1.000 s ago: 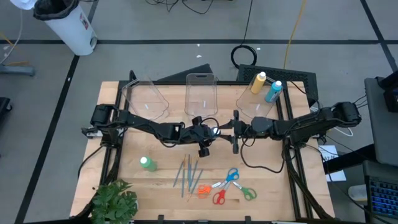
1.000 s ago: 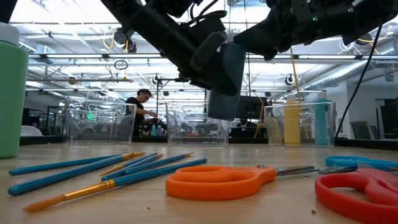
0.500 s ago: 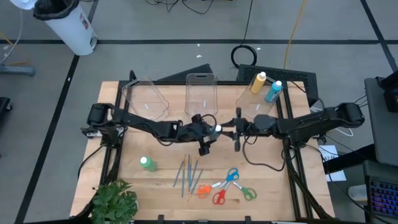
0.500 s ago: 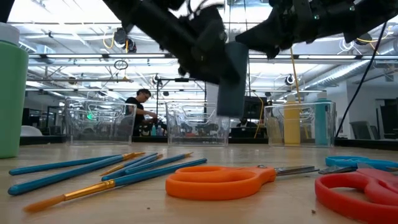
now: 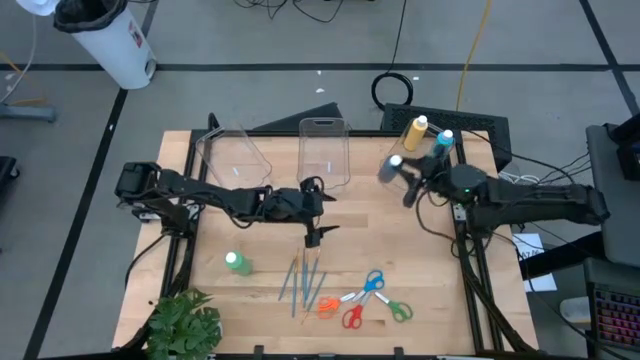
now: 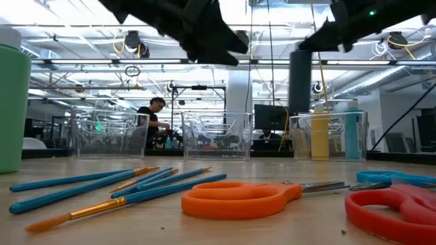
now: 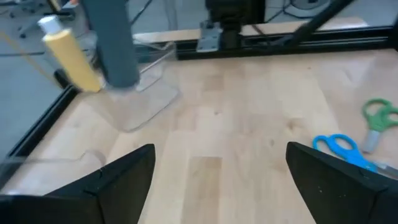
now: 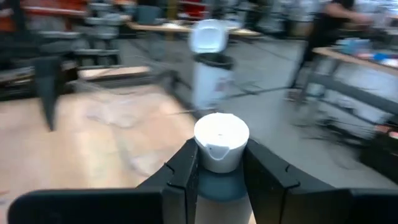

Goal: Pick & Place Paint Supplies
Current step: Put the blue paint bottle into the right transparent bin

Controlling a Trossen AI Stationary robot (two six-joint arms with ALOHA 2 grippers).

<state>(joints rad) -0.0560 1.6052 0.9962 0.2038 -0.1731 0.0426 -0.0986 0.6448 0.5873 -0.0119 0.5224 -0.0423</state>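
Nearest the front edge, scissors are lying in a loose cluster w/ blades crossing: orange pair (image 6: 238, 198), red pair (image 5: 352, 317), blue pair (image 5: 373, 283), green pair (image 5: 398, 311). Just beside them the blue-handled brushes (image 5: 303, 281) are lying side by side, orange tips showing. Green paint bottle (image 5: 237, 263), white cap, is standing upright alone, near the plant (image 5: 184, 323).

Mid-table, my left gripper (image 5: 318, 232) is hanging above the brushes, fingers spread wide apart, gripping nothing; bare wood is showing between them in the left wrist view.

Farther back, my right gripper (image 5: 404, 180) is clamping the grey-blue paint bottle (image 5: 390, 168) up in the air by the right-hand clear bin (image 5: 409, 177). Bottle is dark slate-coloured w/ a round white flip cap (image 8: 221, 140); both fingers (image 8: 186, 171) are pressing its shoulders just under the cap.

At the back, yellow bottle (image 5: 414, 133) & blue bottle (image 5: 440, 147) are standing upright in that right bin, white caps on top. The middle bin (image 5: 322, 150) & left bin (image 5: 233, 158) are sitting along the same row.
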